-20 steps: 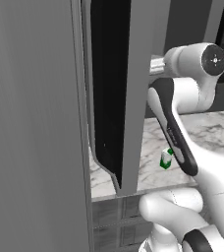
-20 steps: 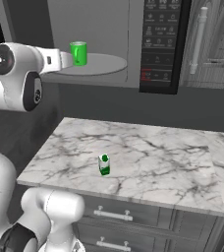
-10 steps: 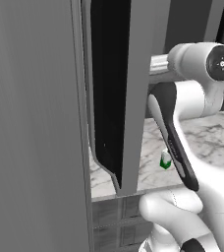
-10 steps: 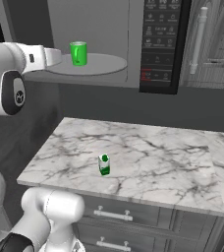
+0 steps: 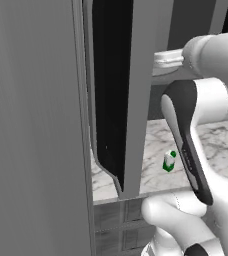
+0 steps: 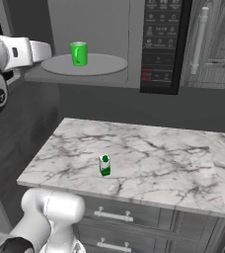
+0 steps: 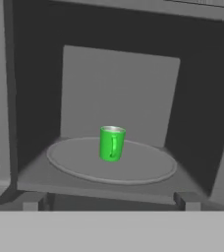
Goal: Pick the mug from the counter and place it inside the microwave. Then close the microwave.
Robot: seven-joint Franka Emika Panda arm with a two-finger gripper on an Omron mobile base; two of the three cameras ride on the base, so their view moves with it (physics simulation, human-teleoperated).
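Mug (image 7: pixel 112 143), bright green, stands upright on the round plate (image 6: pixel 104 67) inside the open microwave (image 6: pixel 134 44), handle facing the hand camera. Nearer the robot, a small green-and-white carton (image 6: pixel 104 165) stands on the marble surface (image 6: pixel 149 163) below. The pincer's fingers are spread wide apart and hold nothing. The microwave's black glass door (image 5: pixel 111 95) hangs open at the left.

Small green-and-white carton (image 6: pixel 104 165) upright, alone mid-slab; grey cabinet door with long handle (image 6: pixel 199 39) upper right.
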